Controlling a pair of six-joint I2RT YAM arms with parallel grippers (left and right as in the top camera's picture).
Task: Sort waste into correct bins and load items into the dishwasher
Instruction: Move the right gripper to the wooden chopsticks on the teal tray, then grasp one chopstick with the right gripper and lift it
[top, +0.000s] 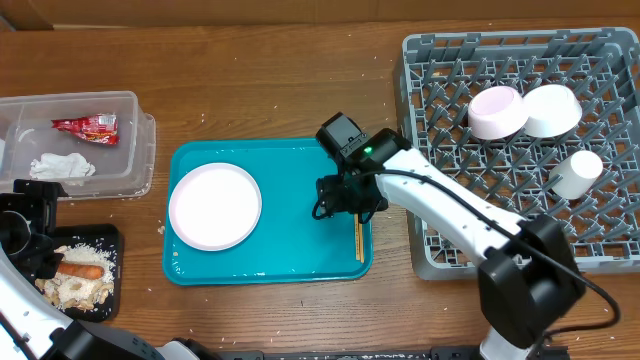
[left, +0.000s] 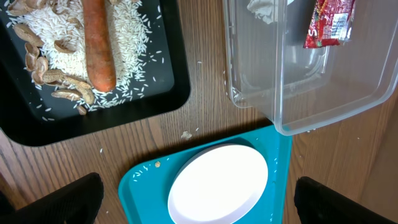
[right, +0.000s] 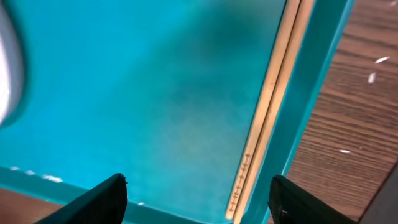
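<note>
Two chopsticks (right: 266, 106) lie along the teal tray's (top: 290, 250) right rim | right gripper (right: 198, 186) hovers over them, fingers spread, gripping nothing | left gripper (left: 199, 193) off the tray's left side, fingers released, empty | step: chopstick pickup | next: drop lower, straddle both sticks, pinch, carry to the dish rack (top: 420, 120) right of the tray.

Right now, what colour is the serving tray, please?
Teal; the tray shows best in the overhead view.

A brown wood-grain table (top: 280, 90) spreads under even, soft light.
</note>
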